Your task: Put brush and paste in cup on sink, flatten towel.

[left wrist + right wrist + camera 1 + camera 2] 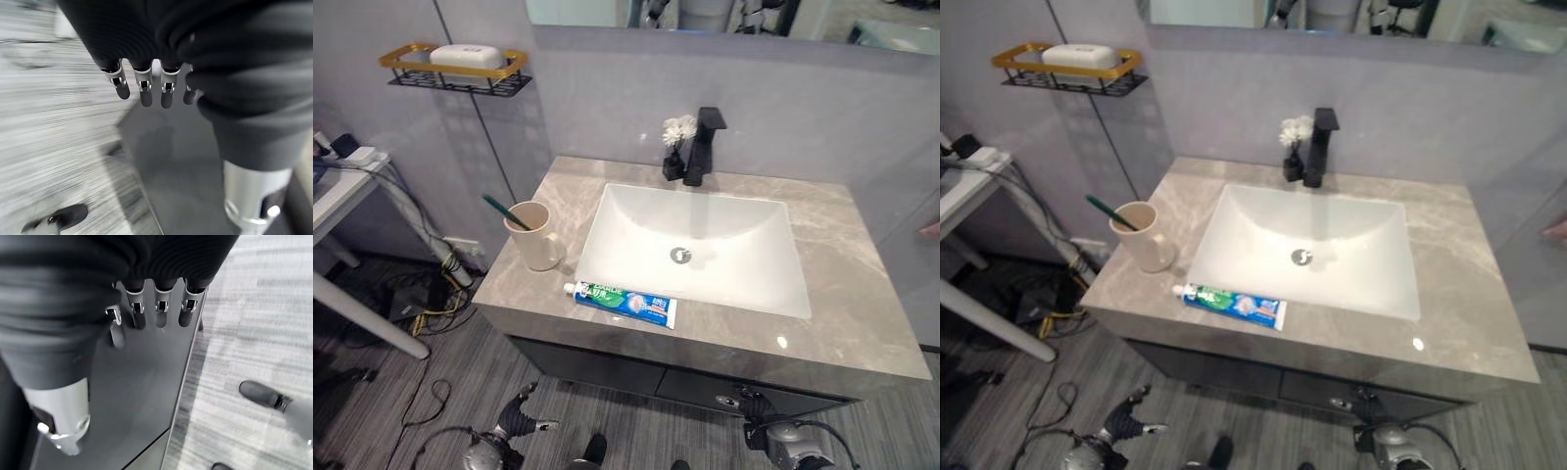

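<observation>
Both hands hang low in front of the dark vanity front, below the counter edge. Left hand (514,423) at lower left, right hand (773,431) at lower right. In the wrist views both show fingers (142,88) straight and relaxed, nothing held; same for the right (159,308).

Next up: toothpaste tube (621,303) lies flat on the grey marble counter (862,323), on the front strip between the counter's front edge and the basin (695,245). Long axis runs roughly parallel to the front edge, cap end toward the robot's left. It sits above and ahead of the hands, left of centre, so I judge the left hand the nearer one.

Cup (536,235) stands upright just beyond the tube's cap end, to the left of the basin, close to the counter's left edge. Brush (506,212) is already in it, leaning out to the left.

Room: front strip is narrow, a nudge forward could drop the tube off. Open counter to the right of the basin. Black faucet (702,145) and a small flower vase (675,147) at the back, well clear. I can't find a towel.
</observation>
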Available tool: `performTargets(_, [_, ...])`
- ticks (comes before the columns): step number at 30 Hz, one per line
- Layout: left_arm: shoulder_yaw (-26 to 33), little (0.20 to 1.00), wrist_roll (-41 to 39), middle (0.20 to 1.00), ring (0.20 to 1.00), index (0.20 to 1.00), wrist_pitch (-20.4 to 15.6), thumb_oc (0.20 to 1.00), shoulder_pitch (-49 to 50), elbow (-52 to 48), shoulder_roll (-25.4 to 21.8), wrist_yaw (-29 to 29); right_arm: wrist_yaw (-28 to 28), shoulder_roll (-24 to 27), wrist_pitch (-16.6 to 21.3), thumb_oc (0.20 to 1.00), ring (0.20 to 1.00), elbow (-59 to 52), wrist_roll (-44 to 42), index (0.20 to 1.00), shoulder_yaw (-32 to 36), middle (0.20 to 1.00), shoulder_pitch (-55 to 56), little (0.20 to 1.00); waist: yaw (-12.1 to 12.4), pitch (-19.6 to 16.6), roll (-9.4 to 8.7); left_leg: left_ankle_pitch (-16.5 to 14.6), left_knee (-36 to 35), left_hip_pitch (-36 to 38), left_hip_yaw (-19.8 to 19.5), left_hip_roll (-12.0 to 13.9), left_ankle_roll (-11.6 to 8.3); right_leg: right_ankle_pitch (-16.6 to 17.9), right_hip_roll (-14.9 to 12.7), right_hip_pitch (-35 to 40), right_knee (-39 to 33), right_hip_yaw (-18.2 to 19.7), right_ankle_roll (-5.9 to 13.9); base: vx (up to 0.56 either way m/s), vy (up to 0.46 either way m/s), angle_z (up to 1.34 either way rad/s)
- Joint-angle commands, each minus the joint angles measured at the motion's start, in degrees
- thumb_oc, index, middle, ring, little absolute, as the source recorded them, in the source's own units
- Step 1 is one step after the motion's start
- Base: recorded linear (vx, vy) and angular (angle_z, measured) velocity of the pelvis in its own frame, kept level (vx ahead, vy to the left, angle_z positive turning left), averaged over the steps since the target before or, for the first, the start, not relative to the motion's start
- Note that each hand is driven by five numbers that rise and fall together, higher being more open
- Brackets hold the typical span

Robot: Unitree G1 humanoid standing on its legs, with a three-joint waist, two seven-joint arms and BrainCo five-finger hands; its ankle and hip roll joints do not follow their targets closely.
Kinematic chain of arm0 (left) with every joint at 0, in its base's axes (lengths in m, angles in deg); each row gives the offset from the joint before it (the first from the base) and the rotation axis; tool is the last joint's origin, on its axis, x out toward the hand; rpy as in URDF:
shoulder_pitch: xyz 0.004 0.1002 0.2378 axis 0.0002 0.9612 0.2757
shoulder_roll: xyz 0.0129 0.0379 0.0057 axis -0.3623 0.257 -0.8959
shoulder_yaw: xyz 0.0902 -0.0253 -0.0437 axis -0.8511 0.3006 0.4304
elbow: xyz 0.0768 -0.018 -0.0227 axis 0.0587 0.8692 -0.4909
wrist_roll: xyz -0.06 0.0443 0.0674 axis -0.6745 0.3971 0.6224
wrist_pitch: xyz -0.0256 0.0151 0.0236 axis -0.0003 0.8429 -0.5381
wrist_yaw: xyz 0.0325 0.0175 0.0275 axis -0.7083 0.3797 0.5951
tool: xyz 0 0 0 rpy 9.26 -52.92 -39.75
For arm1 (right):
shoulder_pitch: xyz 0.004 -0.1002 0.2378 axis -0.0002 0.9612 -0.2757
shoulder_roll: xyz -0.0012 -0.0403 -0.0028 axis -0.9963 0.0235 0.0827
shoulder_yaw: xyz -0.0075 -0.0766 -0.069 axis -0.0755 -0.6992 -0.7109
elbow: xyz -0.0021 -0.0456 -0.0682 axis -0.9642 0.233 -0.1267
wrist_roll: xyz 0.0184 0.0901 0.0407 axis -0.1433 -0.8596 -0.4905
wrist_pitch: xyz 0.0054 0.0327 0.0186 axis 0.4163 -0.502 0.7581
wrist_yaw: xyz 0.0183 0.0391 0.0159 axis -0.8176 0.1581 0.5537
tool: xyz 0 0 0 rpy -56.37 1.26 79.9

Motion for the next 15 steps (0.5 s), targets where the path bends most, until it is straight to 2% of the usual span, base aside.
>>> performTargets(1, [3.6,1.0,-5.5,1.0,1.0,1.0,-3.8,1.0,-1.9,-3.6,-3.5,-6.8,-1.4,1.5,1.3,1.0,1.0,2.3,4.8,1.0,-0.6,1.0,-5.0,1.0,1.8,0.2,-0.29,0.4,0.2,-1.1,0.1,-4.7,2.77,-3.3,-1.9,-1.0,3.9,0.7,1.48,-0.02,-0.001,0.34])
performTargets(3, [4.2,1.0,-7.9,1.0,1.0,1.0,-4.0,1.0,-2.0,-12.0,-8.4,-9.8,-1.8,2.2,1.0,1.0,1.0,4.8,9.5,1.0,-1.5,1.0,-4.7,1.0,2.5,0.1,0.12,0.2,0.2,-1.0,-0.5,-4.9,2.56,-3.6,-2.1,-0.4,3.8,-0.2,1.53,0.0,-0.017,0.21])
performTargets(5, [4.8,1.0,-8.0,1.0,1.0,1.0,-4.2,1.0,-2.0,-14.4,-9.8,-10.3,-1.4,2.1,0.9,1.0,1.0,5.4,10.1,1.0,-1.5,1.0,-4.5,1.0,2.6,-0.1,0.17,0.5,0.2,-1.3,-1.1,-5.1,2.59,-3.5,-2.1,-0.6,3.8,-0.6,1.58,0.01,-0.012,0.38])
performTargets(6, [7.6,1.0,-11.5,1.0,1.0,1.0,-4.3,1.0,-1.8,-22.7,-13.7,-12.9,0.3,2.5,0.6,1.0,1.0,5.9,11.4,1.0,-1.1,1.0,-2.5,1.0,2.5,-0.1,0.39,0.5,0.2,-1.2,-1.6,-5.2,2.63,-3.9,-2.2,-0.8,4.5,-1.0,1.52,0.02,-0.012,0.32])
performTargets(11, [11.0,1.0,-14.5,1.0,1.0,1.0,-4.4,1.0,0.0,-28.4,-16.7,-13.9,1.5,2.1,0.2,1.0,1.0,5.9,12.1,1.0,-1.4,1.0,-1.0,1.0,2.0,-0.2,0.28,0.4,0.2,-1.2,-1.8,-5.1,2.72,-4.2,-2.3,-1.1,5.3,-1.0,1.38,0.01,-0.013,0.05])
performTargets(12, [12.6,1.0,-17.1,1.0,1.0,1.0,-4.9,1.0,-0.5,-32.5,-18.3,-13.9,1.8,1.9,0.0,1.0,1.0,6.1,12.6,1.0,-1.8,1.0,-0.1,1.0,1.9,-0.3,0.28,0.3,0.2,-1.1,-1.7,-5.1,2.82,-4.2,-2.2,-1.1,5.2,-0.8,1.35,0.01,-0.015,-0.03])
performTargets(15, [15.3,1.0,-17.6,1.0,1.0,1.0,-5.7,1.0,-0.7,-36.4,-19.4,-13.1,2.2,1.4,0.1,1.0,1.0,5.7,13.1,1.0,-2.3,1.0,1.1,1.0,1.7,-0.6,-0.09,0.2,0.2,-1.0,-1.7,-5.1,2.78,-4.0,-2.0,-0.8,4.5,-0.7,1.38,0.0,0.0,0.0])
